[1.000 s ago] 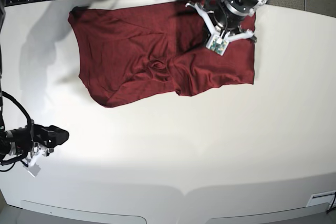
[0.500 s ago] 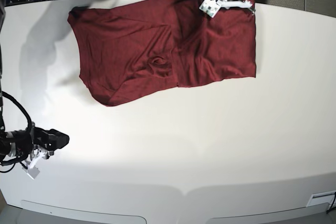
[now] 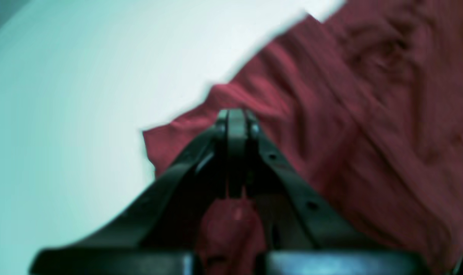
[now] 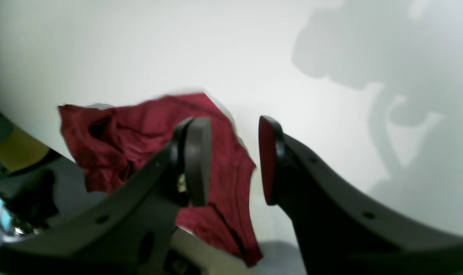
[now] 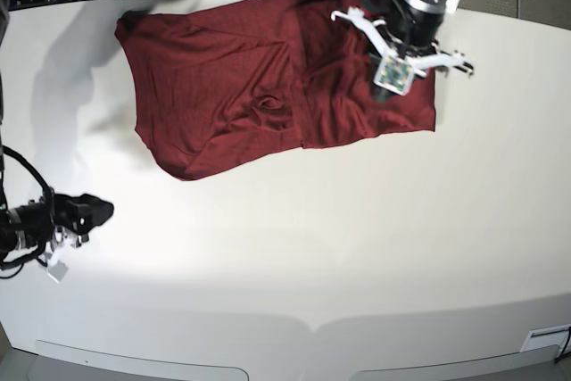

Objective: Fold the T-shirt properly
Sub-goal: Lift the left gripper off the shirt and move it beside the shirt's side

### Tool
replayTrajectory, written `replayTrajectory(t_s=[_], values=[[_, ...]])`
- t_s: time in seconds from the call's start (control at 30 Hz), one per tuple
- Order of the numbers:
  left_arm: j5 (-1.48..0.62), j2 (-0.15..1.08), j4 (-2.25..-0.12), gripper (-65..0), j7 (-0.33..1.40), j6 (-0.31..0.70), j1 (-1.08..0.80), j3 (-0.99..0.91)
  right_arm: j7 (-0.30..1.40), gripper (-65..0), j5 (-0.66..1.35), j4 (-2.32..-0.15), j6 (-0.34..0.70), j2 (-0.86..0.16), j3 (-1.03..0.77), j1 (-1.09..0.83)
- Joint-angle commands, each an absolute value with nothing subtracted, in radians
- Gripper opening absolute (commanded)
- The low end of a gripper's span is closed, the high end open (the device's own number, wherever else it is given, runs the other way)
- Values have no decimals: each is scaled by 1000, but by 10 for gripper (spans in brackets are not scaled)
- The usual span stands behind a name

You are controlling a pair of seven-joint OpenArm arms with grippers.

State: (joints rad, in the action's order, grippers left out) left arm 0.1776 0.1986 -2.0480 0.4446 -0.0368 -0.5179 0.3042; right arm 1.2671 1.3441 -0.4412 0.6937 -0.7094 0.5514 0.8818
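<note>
The dark red T-shirt (image 5: 268, 86) is spread wrinkled on the worktop (image 5: 357, 247). Its cloth is beneath the closed left pincer (image 3: 237, 118). Nothing is held by the parted right pincer (image 4: 231, 160).

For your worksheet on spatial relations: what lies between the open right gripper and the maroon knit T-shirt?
Only bare white table separates the right gripper from the maroon knit T-shirt, as the base view shows.

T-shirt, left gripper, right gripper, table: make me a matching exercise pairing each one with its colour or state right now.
Column one:
1. T-shirt
2. left gripper
3. right gripper
4. table

Column two:
A. jaws open, holding nothing
B. white
C. dark red, spread out and wrinkled
D. jaws shut, over the cloth

Pairs: 1-C, 2-D, 3-A, 4-B
</note>
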Motion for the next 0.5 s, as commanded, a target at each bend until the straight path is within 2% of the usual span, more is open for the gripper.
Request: replayTrajectory(t_s=[0.0, 0.13, 0.27, 0.47], values=[[146, 200, -2066, -650, 411, -46, -508, 274, 1294, -436, 1365, -451, 698, -729, 547, 900], [-65, 200, -2066, -650, 395, -23, -464, 139, 1357, -436, 1370, -451, 698, -729, 547, 857], [-209, 200, -2031, -650, 395, 61, -449, -8, 1381, -436, 1369, -451, 698, -728, 547, 812], [-388, 200, -1868, -650, 359, 205, -445, -156, 1396, -436, 1374, -451, 698, -726, 547, 733]])
